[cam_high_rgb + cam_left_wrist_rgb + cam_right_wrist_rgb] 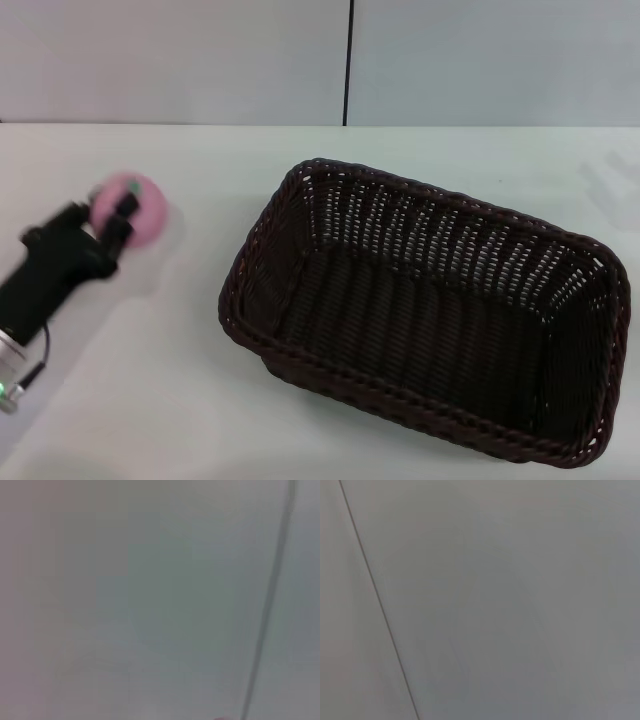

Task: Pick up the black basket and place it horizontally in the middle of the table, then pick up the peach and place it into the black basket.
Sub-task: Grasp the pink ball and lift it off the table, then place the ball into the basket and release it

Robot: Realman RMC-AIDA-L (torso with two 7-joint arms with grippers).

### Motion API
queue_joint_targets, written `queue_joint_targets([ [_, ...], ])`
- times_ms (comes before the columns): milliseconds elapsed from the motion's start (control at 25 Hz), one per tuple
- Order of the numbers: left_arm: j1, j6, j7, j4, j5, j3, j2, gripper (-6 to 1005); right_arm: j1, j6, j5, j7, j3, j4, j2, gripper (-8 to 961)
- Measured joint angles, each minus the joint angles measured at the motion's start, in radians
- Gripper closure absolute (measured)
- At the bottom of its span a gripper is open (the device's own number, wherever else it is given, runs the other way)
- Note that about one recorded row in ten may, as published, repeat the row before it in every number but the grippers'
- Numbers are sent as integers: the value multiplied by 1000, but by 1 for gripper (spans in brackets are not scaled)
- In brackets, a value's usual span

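**Left pincer clamped on peach, left of basket**

Head view: the left pincer (118, 218) grips the peach (130, 209) over the desk (150, 380), well left of the black basket (425, 310) standing upright right of centre. Both wrist views show only blank wall.

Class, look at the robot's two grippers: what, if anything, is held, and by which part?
The left gripper is closed on the peach, gripping its sides, left of the black basket. The right gripper is out of view.
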Motion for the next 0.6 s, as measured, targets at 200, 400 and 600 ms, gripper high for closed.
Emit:
queue_joint_targets([
  [200, -48, 205, -237, 52, 5, -15, 6, 681, 6, 0, 1, 0, 0, 0, 2, 451],
  [400, -115, 251, -301, 74, 10, 134, 6, 725, 14, 9, 1, -1, -3, 4, 4, 452],
  [600, -186, 221, -298, 79, 10, 324, -3, 760, 22, 15, -4, -3, -10, 13, 5, 452],
])
